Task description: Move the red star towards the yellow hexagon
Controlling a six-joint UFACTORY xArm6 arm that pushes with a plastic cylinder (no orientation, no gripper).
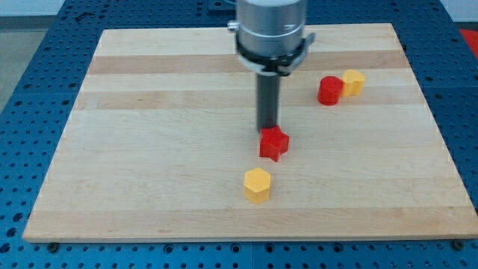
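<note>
Camera view: pale wooden tabletop point(149, 149) filling most of the frame, laid over a blue perforated surface point(30, 45). Just below centre, slightly left of the rod, yellow hexagon point(257, 184), flat face up, one corner turned toward the frame's bottom. Up and to its right, near but not touching, red star point(273, 143) at the frame's centre; squat and roughly as wide as deep, so no clear long axis; one point aimed toward the lower right, another toward the view's top, under the rod. Straight above it, dark rod dropping from a grey cylindrical mount point(270, 30) at top centre, with my tip point(268, 129) touching or just beside the star's upper edge, on the side away from the hexagon. No claw on this arm, only the rod, so nothing spread or pinched. Farther right, in the upper right area, red cylinder-like block point(329, 90) touching or just beside a smaller yellow block point(353, 82), shape unclear, on its right.
</note>
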